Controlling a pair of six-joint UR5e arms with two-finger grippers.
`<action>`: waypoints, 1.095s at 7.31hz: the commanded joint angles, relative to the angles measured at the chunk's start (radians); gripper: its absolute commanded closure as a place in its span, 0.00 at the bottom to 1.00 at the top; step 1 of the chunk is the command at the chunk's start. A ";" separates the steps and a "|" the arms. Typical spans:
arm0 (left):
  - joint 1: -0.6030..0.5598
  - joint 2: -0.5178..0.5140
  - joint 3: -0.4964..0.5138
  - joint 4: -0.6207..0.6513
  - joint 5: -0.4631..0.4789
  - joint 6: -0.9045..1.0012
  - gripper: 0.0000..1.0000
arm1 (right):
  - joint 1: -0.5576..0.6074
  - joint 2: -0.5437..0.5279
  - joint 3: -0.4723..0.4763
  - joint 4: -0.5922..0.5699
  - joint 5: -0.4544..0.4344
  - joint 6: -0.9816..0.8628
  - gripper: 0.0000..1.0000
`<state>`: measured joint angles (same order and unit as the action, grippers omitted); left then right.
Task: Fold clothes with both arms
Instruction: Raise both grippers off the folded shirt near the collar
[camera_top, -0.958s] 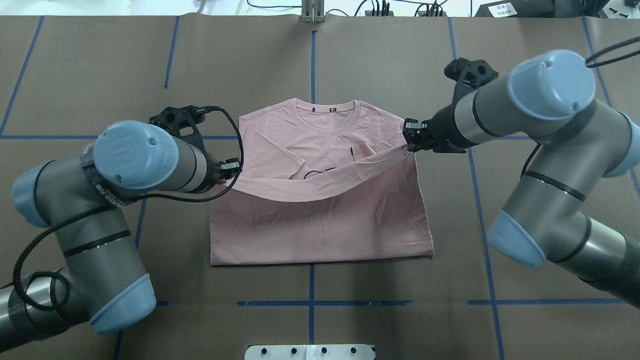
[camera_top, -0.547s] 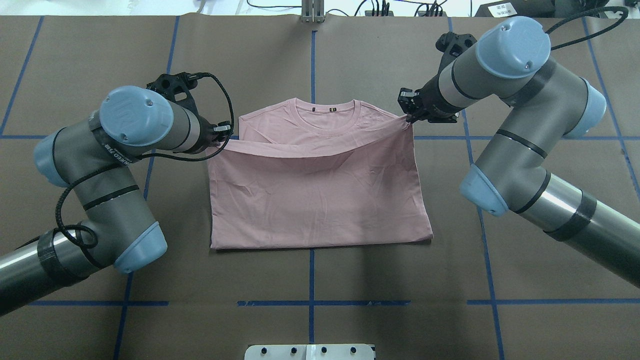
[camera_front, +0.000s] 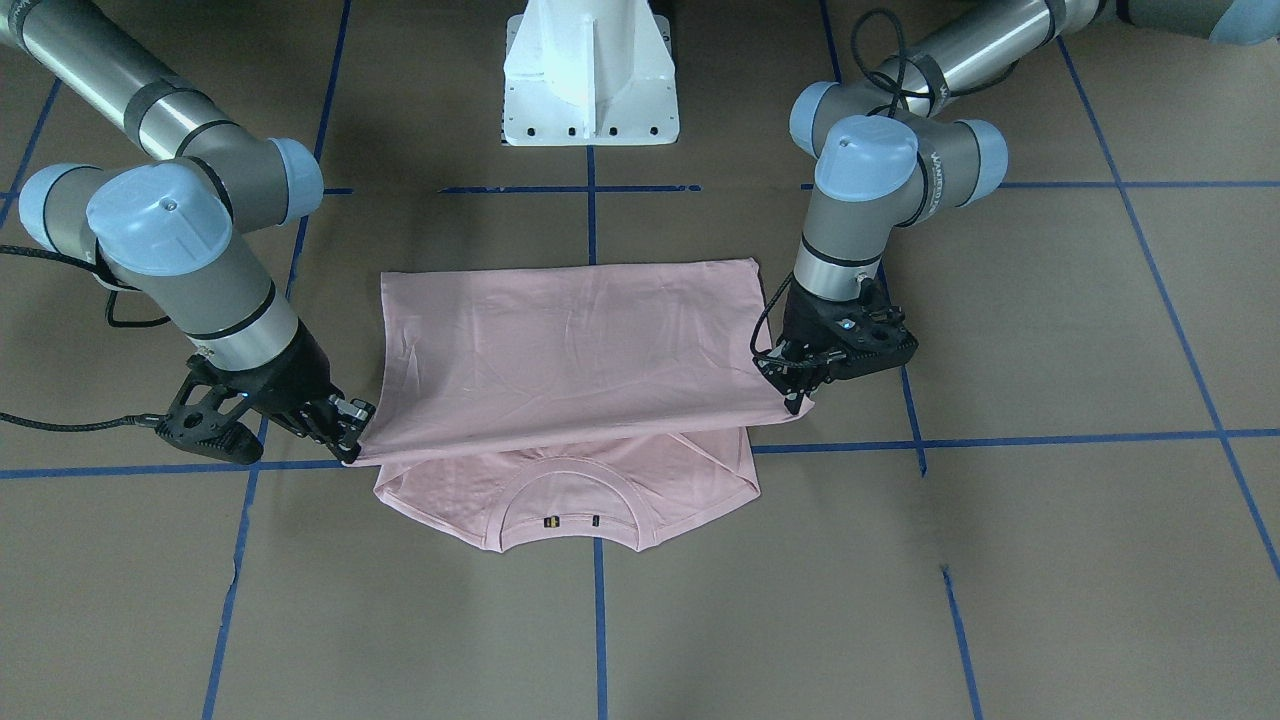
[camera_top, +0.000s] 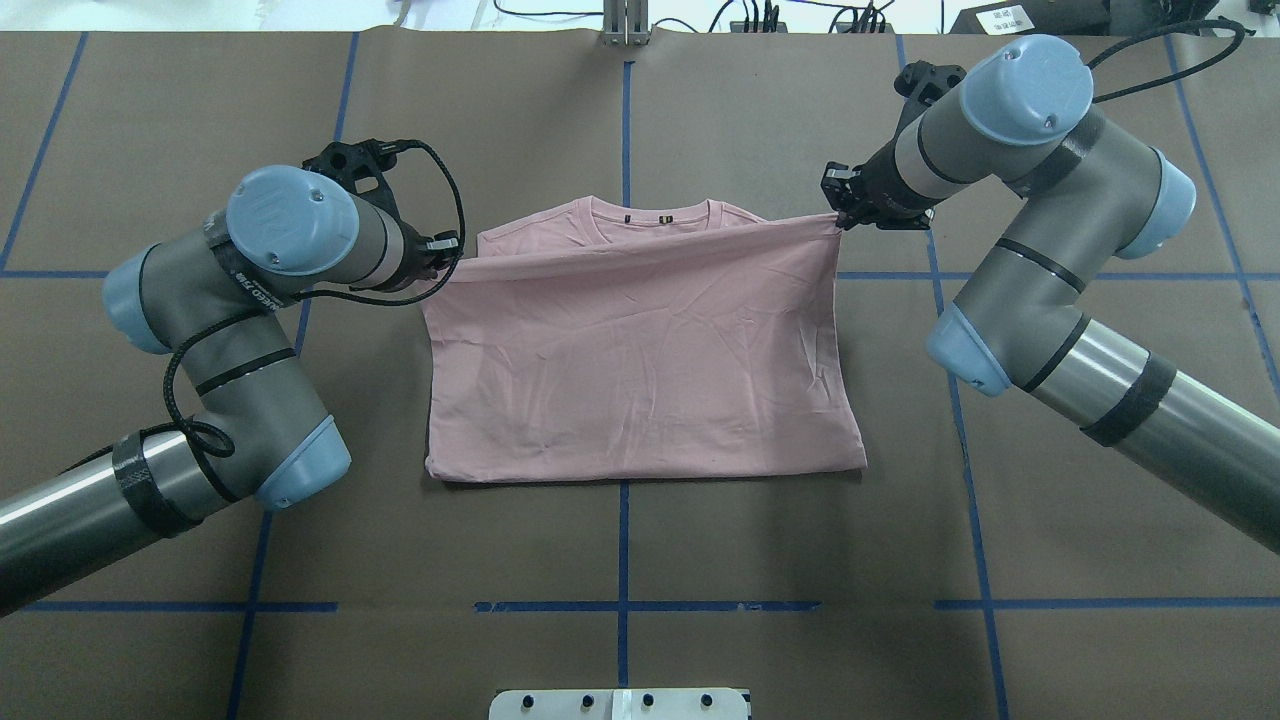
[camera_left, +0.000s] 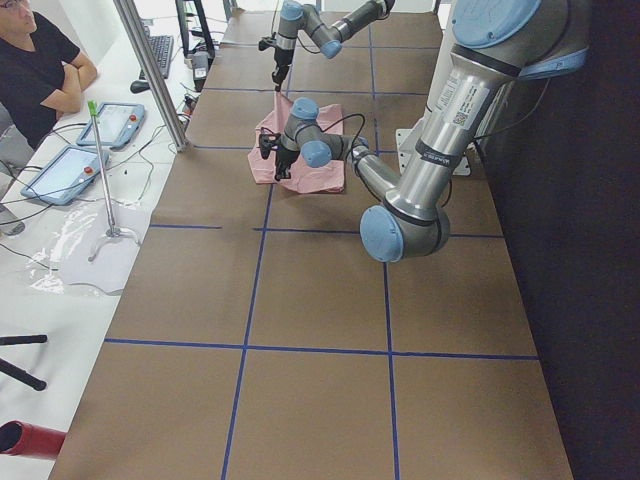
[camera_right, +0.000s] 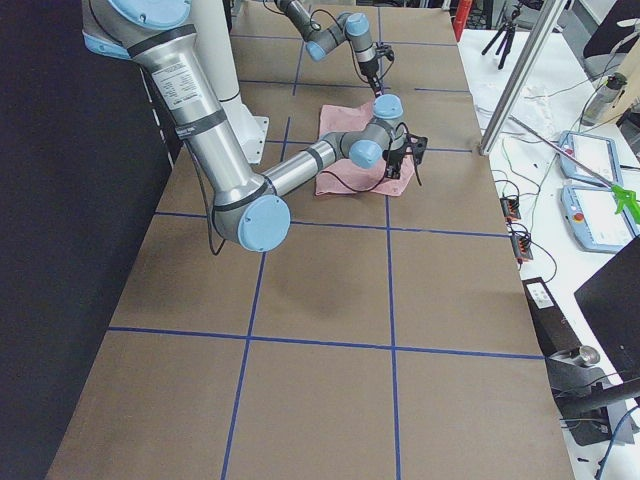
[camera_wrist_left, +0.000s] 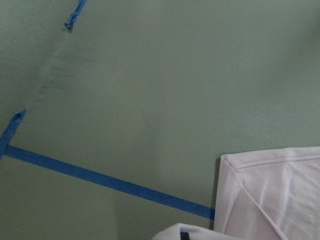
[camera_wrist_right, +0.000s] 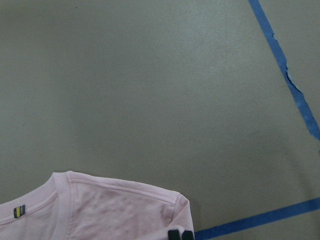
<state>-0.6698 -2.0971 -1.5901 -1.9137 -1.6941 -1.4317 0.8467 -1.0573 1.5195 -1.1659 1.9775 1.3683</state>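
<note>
The left gripper (camera_top: 447, 256) is clamped on one corner of the bottom edge of the pink T-shirt (camera_top: 640, 360), and the right gripper (camera_top: 838, 214) pinches the other corner. Between them that edge runs in a nearly straight line, raised a little off the layer below, just short of the collar (camera_top: 650, 211). The lower half of the T-shirt is doubled over the upper half, so only the collar and a strip of the shoulders show beyond it. The fold lies on the side nearest the white base (camera_front: 590, 75). The T-shirt sits mid-table (camera_top: 800, 110), across a blue tape line (camera_top: 625, 110). The left arm (camera_top: 250, 330) and right arm (camera_top: 1030, 270) reach in from opposite sides, elbows bent.
</note>
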 joint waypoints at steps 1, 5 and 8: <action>-0.001 -0.033 0.030 -0.002 0.001 -0.003 1.00 | 0.002 0.034 -0.039 0.002 0.000 0.002 1.00; -0.002 -0.066 0.048 -0.002 0.001 0.000 1.00 | -0.004 0.059 -0.071 0.003 0.001 -0.002 1.00; -0.001 -0.067 0.064 -0.002 0.004 -0.006 0.63 | -0.008 0.048 -0.067 0.005 0.003 -0.009 0.47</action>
<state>-0.6711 -2.1637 -1.5368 -1.9149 -1.6928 -1.4337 0.8405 -1.0030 1.4503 -1.1618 1.9806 1.3659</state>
